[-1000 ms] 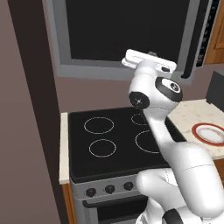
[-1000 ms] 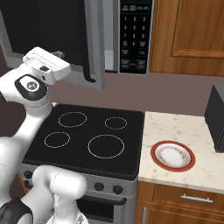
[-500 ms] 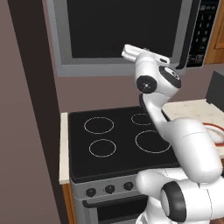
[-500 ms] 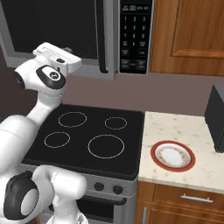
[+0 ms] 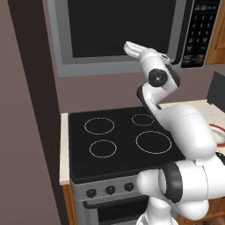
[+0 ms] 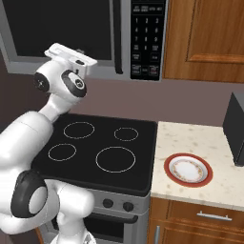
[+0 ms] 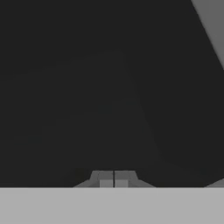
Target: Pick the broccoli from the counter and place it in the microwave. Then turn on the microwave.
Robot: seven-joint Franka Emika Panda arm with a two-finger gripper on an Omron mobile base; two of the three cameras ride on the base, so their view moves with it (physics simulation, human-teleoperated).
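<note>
- The stove front [image 6: 116, 206] with its row of knobs sits at the bottom centre of the right base view, just in front of the black cooktop [image 6: 102, 150] with four white rings.
- The counter [image 6: 190, 147] of beige speckled stone fills the lower right of that view, touching the cooktop's right edge; wooden cabinet fronts lie below it.
- A red-rimmed white plate [image 6: 188, 169] lies flat on the counter, right of the cooktop, with nothing on it that I can make out.
- A dark box [image 6: 237, 128] stands at the right edge of the frame on the counter.
- The arm's hand [image 5: 143, 51] is raised in the upper middle of the left base view, level with the lower edge of the microwave [image 5: 118, 66].
- In the hand view the fingers [image 7: 113, 178] at bottom centre are pressed together with nothing between them, facing dark glass.
- The microwave's door [image 6: 62, 24] looks closed, black handle [image 6: 116, 38] and keypad [image 6: 147, 38] to its right in the upper centre.
- The broccoli cannot be made out in any view.
</note>
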